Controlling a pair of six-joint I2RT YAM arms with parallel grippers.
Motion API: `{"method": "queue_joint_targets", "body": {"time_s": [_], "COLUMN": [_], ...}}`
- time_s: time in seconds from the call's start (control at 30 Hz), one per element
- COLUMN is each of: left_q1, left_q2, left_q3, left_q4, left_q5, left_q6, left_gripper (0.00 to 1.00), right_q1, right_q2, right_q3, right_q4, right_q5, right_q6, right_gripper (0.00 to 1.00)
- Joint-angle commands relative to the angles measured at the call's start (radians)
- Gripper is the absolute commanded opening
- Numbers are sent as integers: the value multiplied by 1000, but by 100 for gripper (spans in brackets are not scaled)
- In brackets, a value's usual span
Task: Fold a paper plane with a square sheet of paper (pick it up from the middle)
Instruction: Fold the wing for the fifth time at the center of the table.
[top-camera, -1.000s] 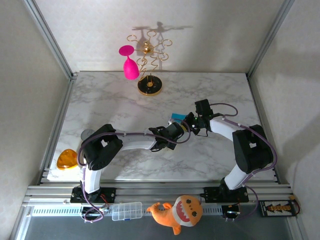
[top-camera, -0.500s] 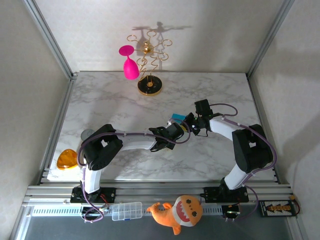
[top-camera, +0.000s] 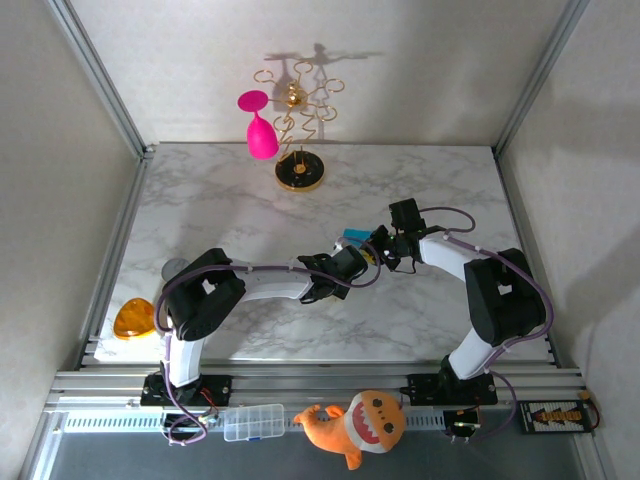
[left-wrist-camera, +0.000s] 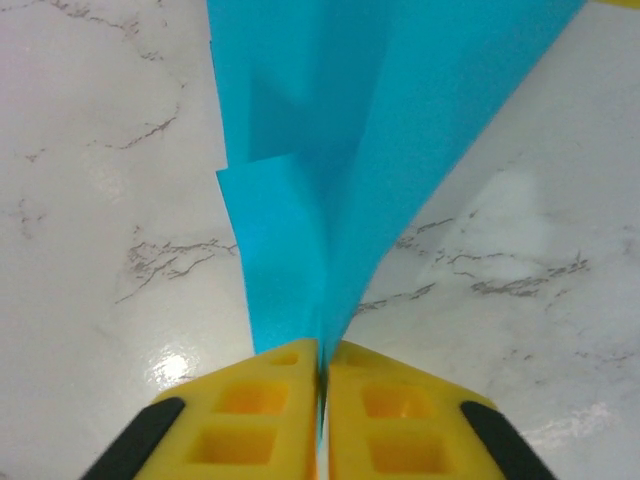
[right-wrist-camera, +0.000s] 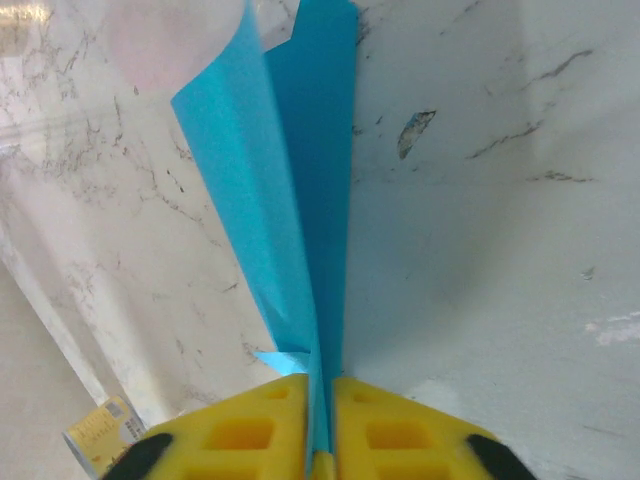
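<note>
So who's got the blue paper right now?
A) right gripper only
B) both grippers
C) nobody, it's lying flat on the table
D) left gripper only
B: each wrist view shows the folded blue paper running down into a closed pinch, the left gripper on one end and the right gripper on the other.

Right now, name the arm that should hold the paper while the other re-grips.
Left, probably: the left tool pinches the blue paper with layers gathered; a flap lies outside the right tool.
</note>
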Motion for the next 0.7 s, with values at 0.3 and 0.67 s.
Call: {"method": "queue_joint_targets", "body": {"time_s": [0.3,0.67], "left_q1": [38,179], "left_q2": [-49,-100], "left_q3": [-43,-87], "left_q4": [11,64], "left_q5": [143,534], "left_q6": [4,-83], "left_gripper": [0,0], "right_q1": [-23,-44], "right_q2": [-36,-82], "right_q3": [44,28], "right_q4": [-56,-26], "right_q5": [57,62], "right_q6": [-32,-86], "right_gripper": [67,75]}}
